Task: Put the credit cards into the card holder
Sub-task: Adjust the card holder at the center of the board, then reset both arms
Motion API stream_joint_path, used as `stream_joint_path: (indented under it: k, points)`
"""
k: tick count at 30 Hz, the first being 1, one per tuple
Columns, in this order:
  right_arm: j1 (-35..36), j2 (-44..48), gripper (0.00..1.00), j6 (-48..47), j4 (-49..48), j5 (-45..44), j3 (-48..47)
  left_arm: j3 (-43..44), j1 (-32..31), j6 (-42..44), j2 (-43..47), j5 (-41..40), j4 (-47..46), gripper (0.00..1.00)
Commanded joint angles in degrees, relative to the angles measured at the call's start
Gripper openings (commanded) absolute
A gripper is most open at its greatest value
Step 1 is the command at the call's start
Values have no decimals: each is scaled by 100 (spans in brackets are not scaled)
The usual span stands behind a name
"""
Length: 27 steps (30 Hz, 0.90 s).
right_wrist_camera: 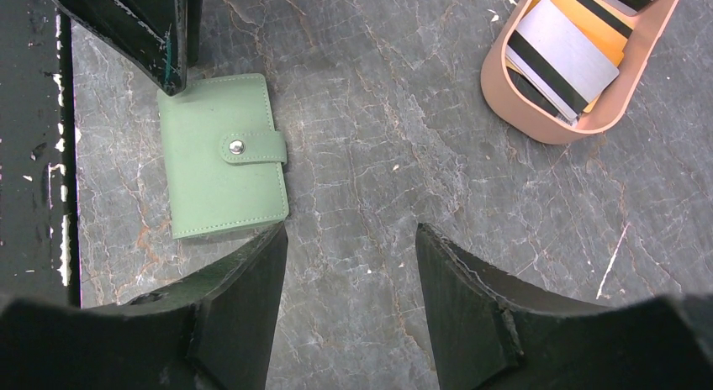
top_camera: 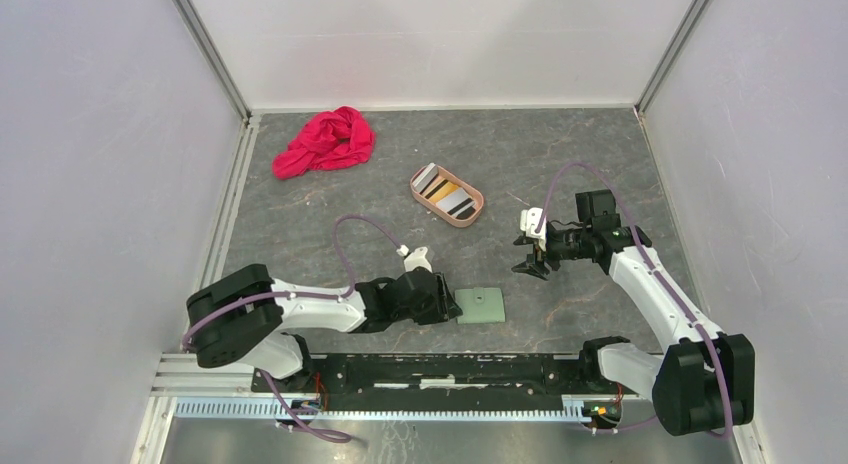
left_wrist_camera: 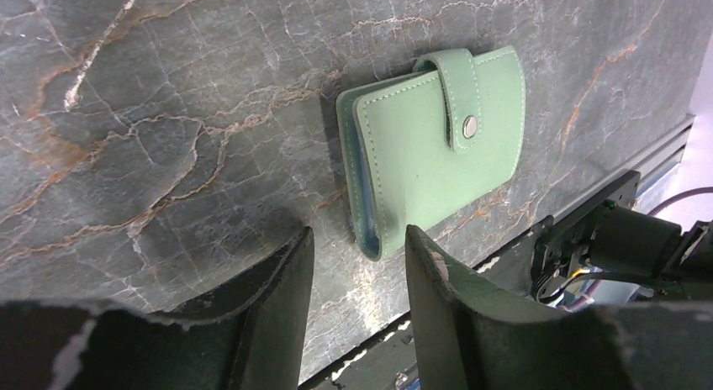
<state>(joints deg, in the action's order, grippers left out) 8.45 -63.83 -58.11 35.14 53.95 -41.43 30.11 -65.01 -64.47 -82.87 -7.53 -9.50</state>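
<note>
The card holder (top_camera: 481,306) is a sage-green wallet lying snapped shut on the table near the front edge, also seen as the card holder (left_wrist_camera: 437,138) and the card holder (right_wrist_camera: 220,159). My left gripper (top_camera: 450,306) sits low just left of it and is open; in the wrist view the left gripper (left_wrist_camera: 357,234) has the wallet's near corner just ahead of its fingertips, nothing held. The credit cards (top_camera: 445,192) lie stacked in a pinkish tray (top_camera: 415,184); grey, orange and striped cards (right_wrist_camera: 565,58) show there. My right gripper (top_camera: 530,264) hovers open right of the wallet, the right gripper (right_wrist_camera: 351,230) over bare table.
A crumpled red cloth (top_camera: 325,141) lies at the back left. The tray (right_wrist_camera: 538,125) stands behind and between the two arms. White walls enclose the table on three sides. The black mounting rail (top_camera: 430,369) runs along the front edge, close to the wallet.
</note>
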Motion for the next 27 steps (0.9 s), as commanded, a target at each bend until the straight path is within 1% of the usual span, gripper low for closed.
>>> stream_joint_path:
  k: [1,12,21,24,27]
  points:
    - [-31,11,64,45,-76,107,-5,230,-46,-229,-83,-225,38,51]
    - [-27,-24,64,11,-59,89,3,184,-57,-199,-225,-44,-419,51]
    - [-33,-24,63,-13,-62,71,3,222,-56,-203,-282,-90,-470,48]
    - [-34,-33,64,-10,-60,71,3,232,-49,-199,-331,-120,-528,45]
    - [-48,-41,63,-22,-54,80,3,242,-54,-190,-435,-109,-622,37]
